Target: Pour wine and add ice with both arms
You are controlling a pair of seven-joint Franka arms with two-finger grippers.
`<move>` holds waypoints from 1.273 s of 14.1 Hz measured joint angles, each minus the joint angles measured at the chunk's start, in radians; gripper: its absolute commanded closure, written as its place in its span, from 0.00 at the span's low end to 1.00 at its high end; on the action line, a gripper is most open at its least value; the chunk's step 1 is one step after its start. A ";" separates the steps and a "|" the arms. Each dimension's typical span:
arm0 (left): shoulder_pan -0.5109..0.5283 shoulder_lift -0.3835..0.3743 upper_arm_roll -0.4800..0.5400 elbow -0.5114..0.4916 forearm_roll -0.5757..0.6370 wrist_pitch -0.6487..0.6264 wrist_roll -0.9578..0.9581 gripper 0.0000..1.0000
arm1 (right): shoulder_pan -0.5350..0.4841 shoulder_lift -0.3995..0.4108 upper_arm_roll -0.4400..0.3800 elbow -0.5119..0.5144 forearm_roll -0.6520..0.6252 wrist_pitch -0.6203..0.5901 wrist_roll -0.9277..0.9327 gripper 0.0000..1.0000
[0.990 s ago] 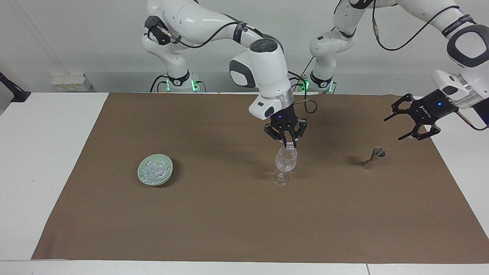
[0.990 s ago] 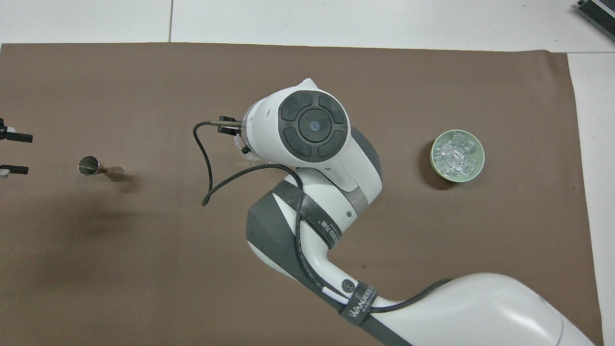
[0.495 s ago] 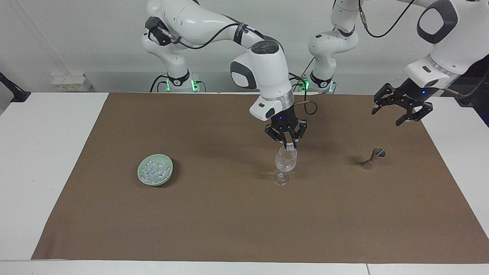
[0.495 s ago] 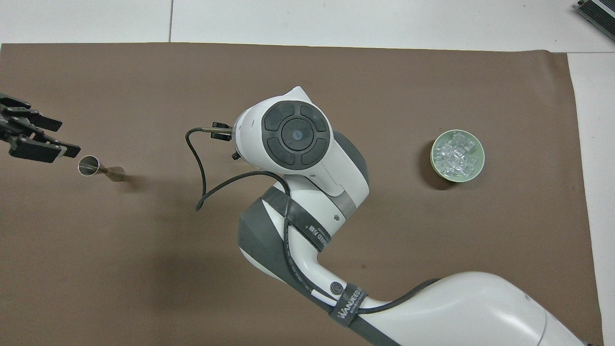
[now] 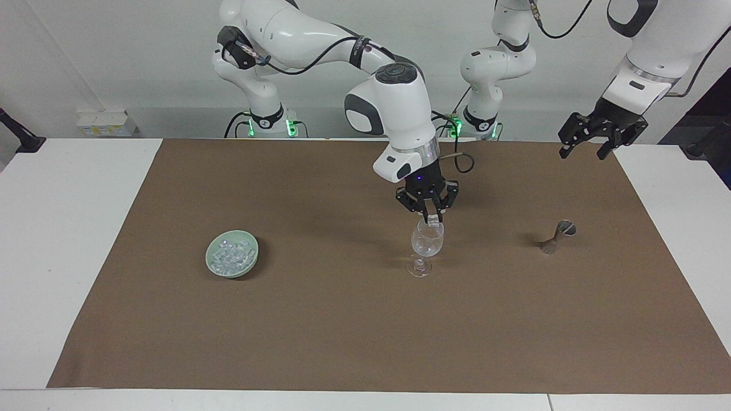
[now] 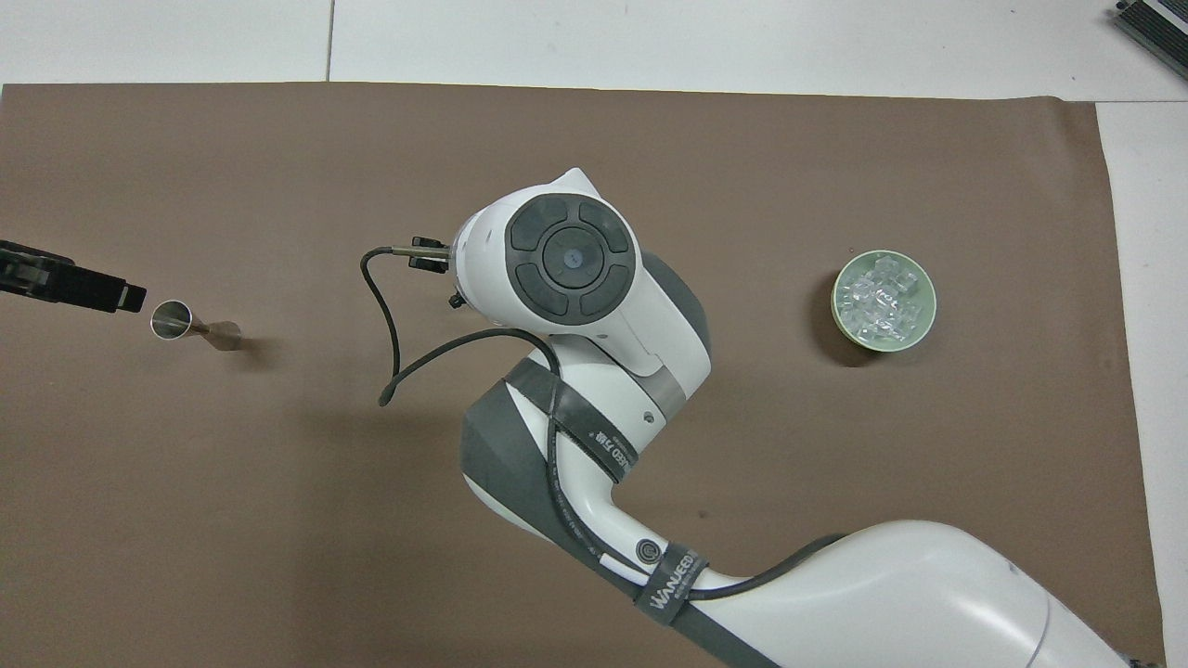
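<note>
Facing view, from one end: ice [image 5: 231, 255] heaped in a green bowl [image 5: 249, 264] toward the right arm's end; right pincer [image 5: 431, 217] over the wine glass [image 5: 426, 242], fingertips clamped on a clear cube [image 5: 435, 217]; a jigger [image 5: 557, 236]; left pincer [image 5: 583, 149] raised, fingers apart.

A matt brown cloth-like mat [image 5: 342, 319] covered most of the smooth white counter [image 5: 68, 240], lying flat with faint creases. At centre frame stood a stemmed glass [image 5: 426, 245] of clear, glossy glass. In the left half, a pale green bowl [image 5: 231, 261] with a smooth, satin glaze held the ice [image 5: 231, 254], glassy and wet-looking cubes. At right, a small jigger [image 5: 557, 236] showed brushed, reflective metal. The arms [image 5: 394, 108] wore glossy white plastic shells with matt dark grey caps and black rubbery cables; each end effector was matt black.
</note>
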State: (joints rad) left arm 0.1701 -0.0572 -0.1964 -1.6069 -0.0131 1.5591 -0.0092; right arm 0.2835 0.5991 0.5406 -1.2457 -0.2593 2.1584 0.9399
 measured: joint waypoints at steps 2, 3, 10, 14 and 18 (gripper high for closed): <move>-0.011 0.002 -0.002 0.000 0.066 -0.002 -0.014 0.04 | 0.000 0.000 0.000 0.000 0.000 0.000 0.000 0.65; -0.013 0.003 -0.004 0.000 0.076 -0.002 -0.018 0.02 | 0.000 0.000 0.000 0.000 0.000 0.000 0.000 0.65; -0.018 0.005 0.003 0.001 0.058 -0.002 -0.029 0.00 | -0.007 -0.001 -0.002 0.010 -0.026 0.000 0.000 0.00; -0.018 0.005 0.005 0.004 0.051 -0.001 -0.029 0.00 | -0.043 -0.041 -0.020 0.029 -0.069 -0.010 0.000 0.00; -0.019 0.005 0.000 0.012 0.046 0.000 -0.029 0.00 | -0.084 -0.088 -0.079 0.029 -0.075 -0.100 -0.063 0.00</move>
State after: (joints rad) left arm 0.1516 -0.0518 -0.1962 -1.5953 0.0328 1.5587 -0.0384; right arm 0.1994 0.5109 0.4618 -1.2169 -0.3348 2.0587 0.8773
